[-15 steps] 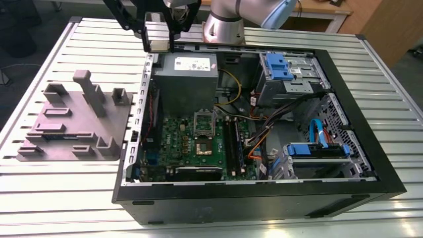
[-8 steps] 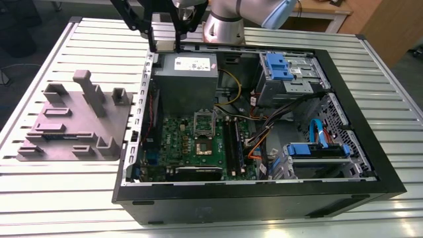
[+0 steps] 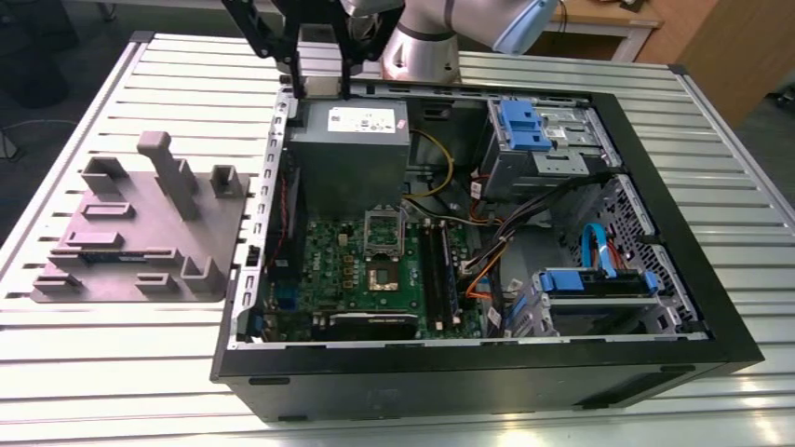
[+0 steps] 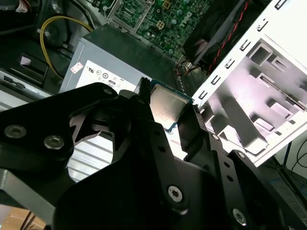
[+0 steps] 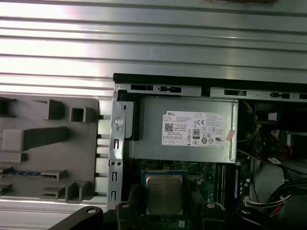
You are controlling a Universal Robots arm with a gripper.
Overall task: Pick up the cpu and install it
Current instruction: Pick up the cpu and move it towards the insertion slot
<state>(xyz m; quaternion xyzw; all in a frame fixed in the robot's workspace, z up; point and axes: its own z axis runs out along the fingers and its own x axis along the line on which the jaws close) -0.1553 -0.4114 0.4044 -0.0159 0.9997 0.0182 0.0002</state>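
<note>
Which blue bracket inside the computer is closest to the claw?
The blue bracket on the metal drive cage at the back, across a gap from the grey power-supply box; the other bracket sits at the opposite end.

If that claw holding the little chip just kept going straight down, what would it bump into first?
Probably the grey power-supply box, which seems to lie under the gripper and its cpu; depth is hard to judge.

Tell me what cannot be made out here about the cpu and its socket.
- cpu: its underside faces away in both wrist views, and the gripper, closed on it, covers two of its edges.
- CPU socket: its contacts are too small to make out in the exterior view.
- Robot arm: its upper part is cut off by the top edge of the exterior view.
</note>
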